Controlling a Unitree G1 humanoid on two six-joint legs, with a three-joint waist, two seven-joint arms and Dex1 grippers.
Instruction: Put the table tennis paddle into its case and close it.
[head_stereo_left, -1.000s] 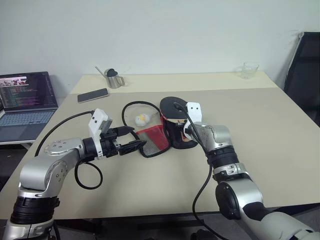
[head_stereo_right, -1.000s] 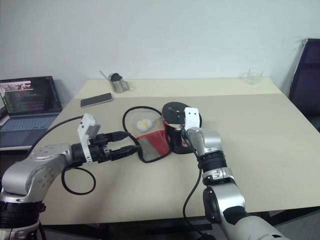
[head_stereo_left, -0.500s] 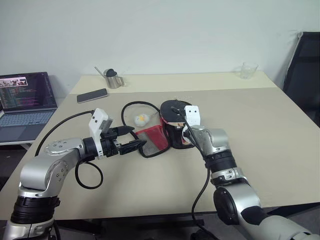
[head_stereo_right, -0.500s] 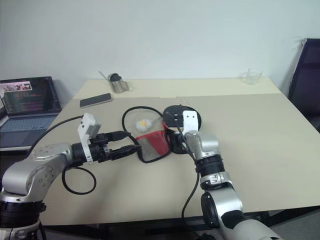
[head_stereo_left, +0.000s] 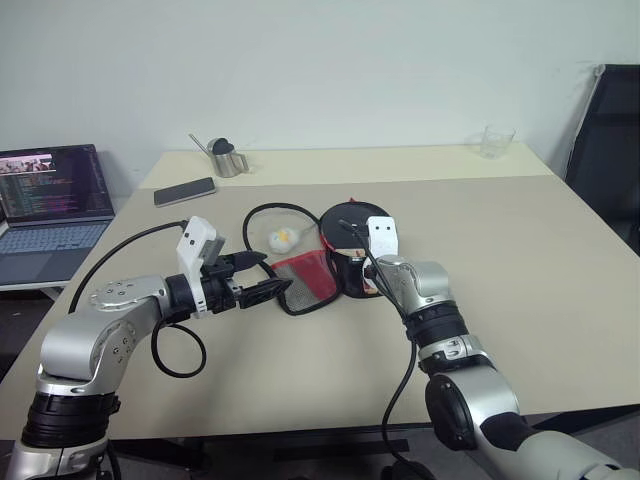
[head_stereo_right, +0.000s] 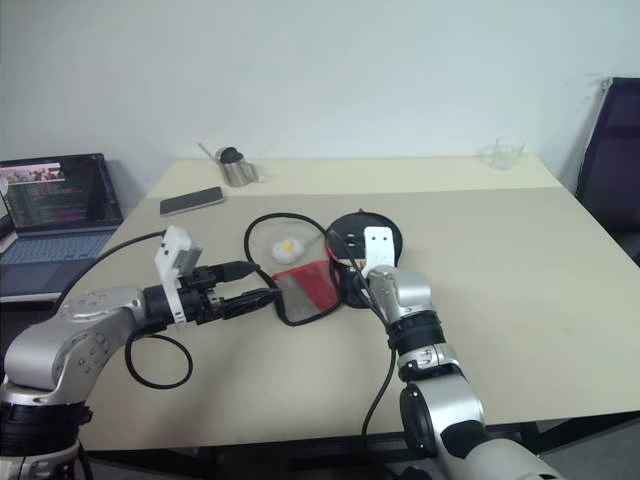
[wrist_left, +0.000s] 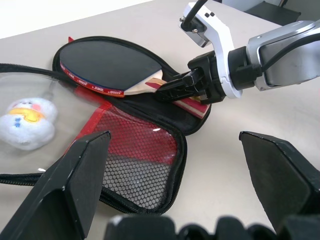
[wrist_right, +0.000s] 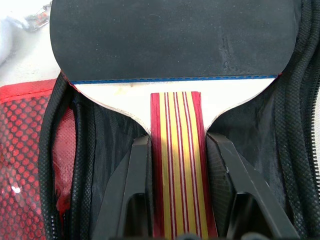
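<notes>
Lower now sits the table tennis paddle (wrist_right: 175, 75), its head tipped down flat into the open case (wrist_left: 150, 150) since a second ago.
Right claw (wrist_right: 177, 170) is clenched on the striped tan-and-red wooden handle, black fingers (wrist_right: 135, 180) on either edge; the round matte rubber face lies inside the zip-rimmed fabric shell, mid-surface (head_stereo_left: 560, 260). Red mesh flap folded out to the left, fluffy white-yellow charm (head_stereo_left: 283, 238) just beyond. Left claw (head_stereo_left: 262, 280) hangs released, wide apart, just left of the flap.
</notes>
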